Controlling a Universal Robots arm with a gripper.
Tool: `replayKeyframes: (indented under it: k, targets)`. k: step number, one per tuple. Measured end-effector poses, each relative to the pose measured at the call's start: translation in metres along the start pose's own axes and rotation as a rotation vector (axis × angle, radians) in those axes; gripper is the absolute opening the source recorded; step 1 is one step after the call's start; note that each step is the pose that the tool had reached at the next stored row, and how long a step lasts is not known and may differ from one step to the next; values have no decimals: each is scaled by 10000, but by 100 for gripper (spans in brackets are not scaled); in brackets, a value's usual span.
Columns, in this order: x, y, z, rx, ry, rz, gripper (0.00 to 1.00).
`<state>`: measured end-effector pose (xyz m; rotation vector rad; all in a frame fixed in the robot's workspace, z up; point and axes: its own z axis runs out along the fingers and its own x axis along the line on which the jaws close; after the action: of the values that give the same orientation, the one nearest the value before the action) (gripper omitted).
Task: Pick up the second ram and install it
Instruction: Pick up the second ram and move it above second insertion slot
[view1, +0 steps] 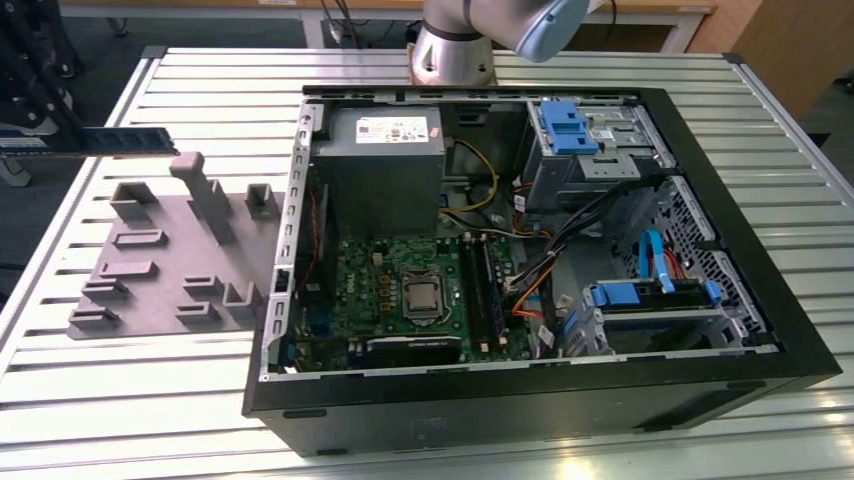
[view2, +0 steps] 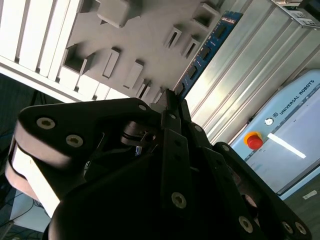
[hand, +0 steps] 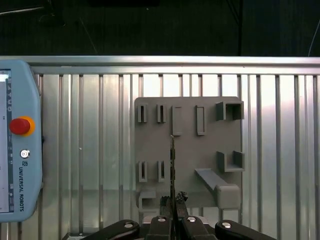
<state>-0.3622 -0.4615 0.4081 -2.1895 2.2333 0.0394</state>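
The second ram (view1: 131, 140), a thin blue-green stick, hangs flat in the air above the far corner of the grey fixture plate (view1: 167, 255), at the exterior view's left. My gripper (view1: 40, 135) is shut on it near its middle, at that view's left edge. In the first wrist view the ram (hand: 172, 160) shows edge-on, sticking out from the gripper (hand: 173, 201) over the fixture (hand: 187, 150). The second wrist view shows the ram (view2: 202, 52) reaching out from the black fingers (view2: 172, 107). The motherboard's black memory slots (view1: 478, 290) lie inside the open computer case (view1: 747, 250).
The case holds a grey power supply (view1: 380, 165), blue drive brackets (view1: 567, 125) and loose cables. The arm's base (view1: 451, 50) stands behind the case. A teach pendant (hand: 17, 145) with a red button lies on the slatted metal table (view1: 200, 80) beside the fixture.
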Motion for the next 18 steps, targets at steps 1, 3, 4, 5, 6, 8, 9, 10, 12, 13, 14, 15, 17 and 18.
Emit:
replayKeyframes:
  k: [1,3,4,5,6,8,9,10,12,13,14,15,17,18]
  targets:
    - [0,-13,0,0,0,0,14]
    - [-1,-37,0,0,0,0,14]
    - [-1,-47,0,0,0,0,14]
    - [-1,-56,0,0,-1,0,14]
    - [-1,-65,0,0,0,0,14]
    - [-2,-87,-1,0,0,0,14]
    - [-2,-100,-1,0,0,0,14]
    - [-3,-116,-1,0,0,0,14]
    - [-3,-147,-1,0,0,0,14]
    - [-3,-164,-1,0,-1,0,14]
    - [-4,-181,-2,0,0,0,14]
    - [-4,-200,-2,0,0,0,14]
    - [-5,-237,-2,0,0,0,14]
    - [-5,-254,-2,0,-1,0,14]
